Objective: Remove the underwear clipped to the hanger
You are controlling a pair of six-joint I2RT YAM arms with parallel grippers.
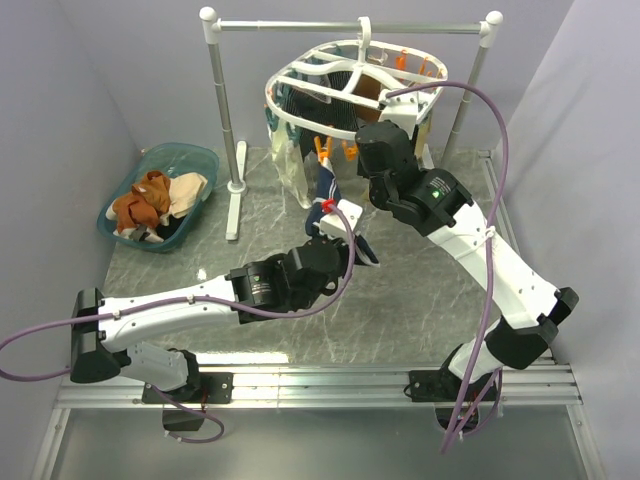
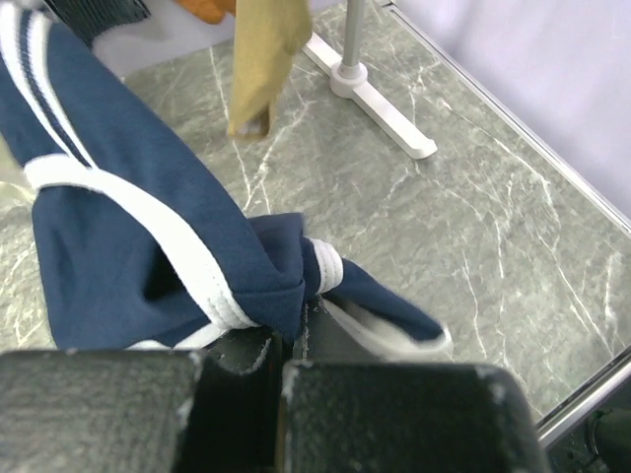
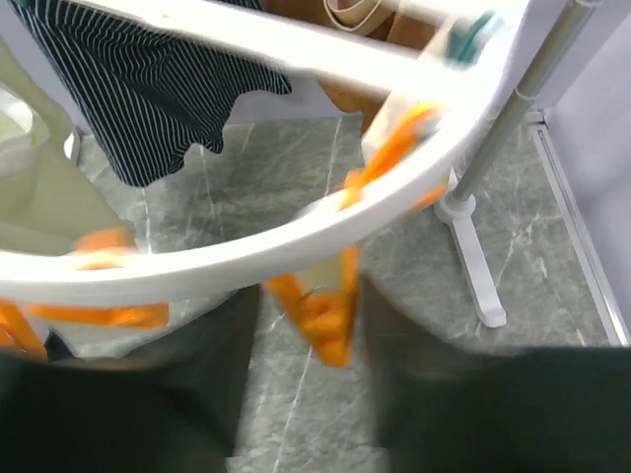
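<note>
The white oval hanger (image 1: pixel 350 72) hangs from the rail, with orange clothespins (image 1: pixel 322 150) along its near rim. A navy brief with white trim (image 1: pixel 325 190) hangs from one pin. My left gripper (image 1: pixel 328 218) is shut on its lower part, and in the left wrist view the cloth (image 2: pixel 128 246) is bunched between the jaws (image 2: pixel 296 330). My right gripper (image 3: pixel 311 345) is open, its fingers (image 3: pixel 463 394) on either side of an orange clothespin (image 3: pixel 330 305) under the hanger rim (image 3: pixel 246 258). A striped brief (image 3: pixel 148 89), a cream one (image 3: pixel 39 187) and a tan one (image 2: pixel 261 59) hang nearby.
A teal basket (image 1: pixel 205 160) with several garments sits at the back left. The metal rail stand has feet on the table at the left (image 1: pixel 237 190) and right (image 3: pixel 473 271). Purple walls close in both sides.
</note>
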